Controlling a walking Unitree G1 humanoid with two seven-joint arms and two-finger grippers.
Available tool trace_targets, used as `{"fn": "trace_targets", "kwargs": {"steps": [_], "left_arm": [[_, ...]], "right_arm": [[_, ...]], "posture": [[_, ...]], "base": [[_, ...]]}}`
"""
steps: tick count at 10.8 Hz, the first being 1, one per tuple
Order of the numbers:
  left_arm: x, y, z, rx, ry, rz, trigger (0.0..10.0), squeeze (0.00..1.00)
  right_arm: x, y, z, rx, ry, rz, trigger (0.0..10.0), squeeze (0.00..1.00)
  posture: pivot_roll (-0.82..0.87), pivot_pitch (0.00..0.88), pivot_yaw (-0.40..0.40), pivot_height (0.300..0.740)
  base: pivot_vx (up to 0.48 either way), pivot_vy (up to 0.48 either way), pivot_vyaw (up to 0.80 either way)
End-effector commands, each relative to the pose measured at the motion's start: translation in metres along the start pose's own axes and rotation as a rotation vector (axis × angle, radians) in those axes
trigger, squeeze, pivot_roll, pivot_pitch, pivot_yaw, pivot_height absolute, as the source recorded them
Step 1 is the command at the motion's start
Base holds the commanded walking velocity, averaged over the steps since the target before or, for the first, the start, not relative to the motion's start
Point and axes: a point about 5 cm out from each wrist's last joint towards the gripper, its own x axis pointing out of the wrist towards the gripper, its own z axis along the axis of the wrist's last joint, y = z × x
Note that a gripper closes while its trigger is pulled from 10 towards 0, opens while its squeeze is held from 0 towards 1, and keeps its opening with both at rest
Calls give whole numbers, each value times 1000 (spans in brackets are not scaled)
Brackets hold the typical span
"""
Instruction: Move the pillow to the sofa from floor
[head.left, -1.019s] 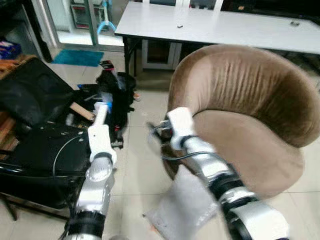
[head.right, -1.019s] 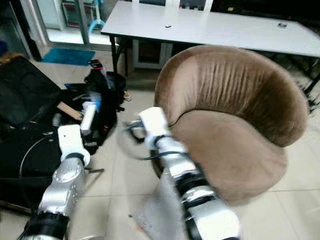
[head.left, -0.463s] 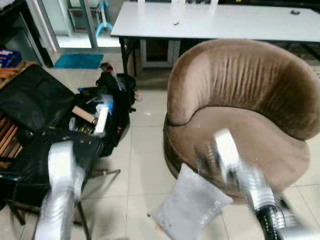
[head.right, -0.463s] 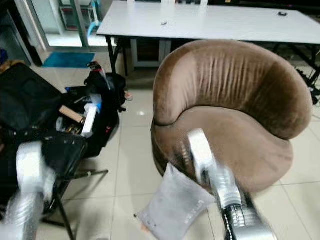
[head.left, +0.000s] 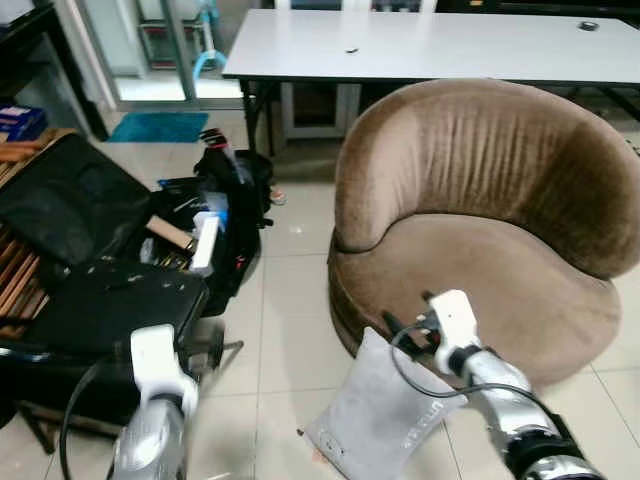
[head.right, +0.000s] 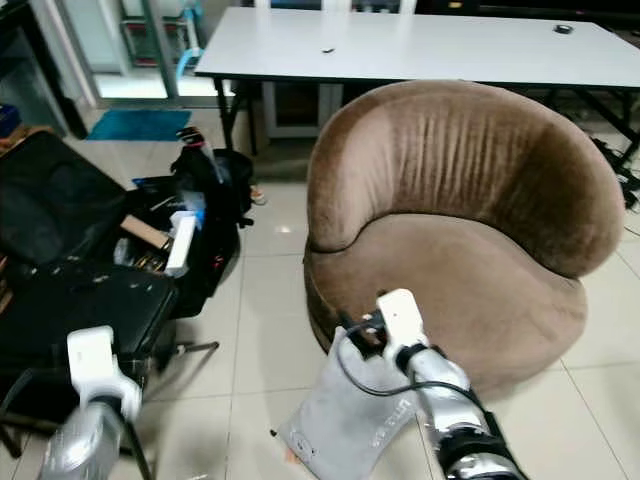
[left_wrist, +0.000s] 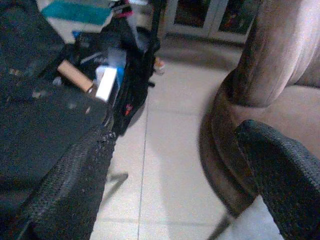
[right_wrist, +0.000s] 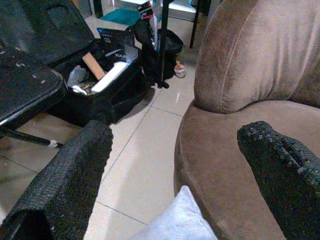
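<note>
A grey pillow (head.left: 385, 415) stands on the tiled floor, leaning against the front of the round brown sofa (head.left: 480, 200). My right arm (head.left: 470, 355) reaches down in front of the seat. Its gripper (right_wrist: 175, 137) is open, fingers wide apart, just above the pillow's top corner (right_wrist: 177, 225) and not touching it. The left arm (head.left: 155, 380) hangs low at the left beside a black case. The left gripper (left_wrist: 175, 140) is open too, facing the floor between the bags and the sofa base.
A long white table (head.left: 420, 45) stands behind the sofa. An open black bag of tools (head.left: 205, 225) and a black case on a stand (head.left: 110, 300) crowd the left side. Bare tiles (head.left: 285, 300) lie between them and the sofa.
Both arms have dropped a little. My right gripper has come down to the pillow's top corner. The view has tilted slightly.
</note>
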Motion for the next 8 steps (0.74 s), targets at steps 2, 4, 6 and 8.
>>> {"fn": "trace_targets", "kwargs": {"steps": [2,4,6,8], "left_arm": [[9,-2,12,36,-19,-3,10000,0],[17,-3,18,104,-13,-4,10000,0],[18,-6,14,142,11,-15,10000,0],[18,-8,11,162,26,-18,10000,0]], "right_arm": [[5,4,7,-7,-25,6,10000,0],[12,12,13,-16,-41,37,10000,0],[13,17,13,-26,-40,61,10000,0],[14,20,12,-34,-36,73,10000,0]], "posture": [[-29,0,23,740],[-29,0,24,740],[-33,0,28,740],[-33,0,28,740]], "base": [[0,0,0],[373,-296,0],[375,-294,0],[375,-294,0]]}}
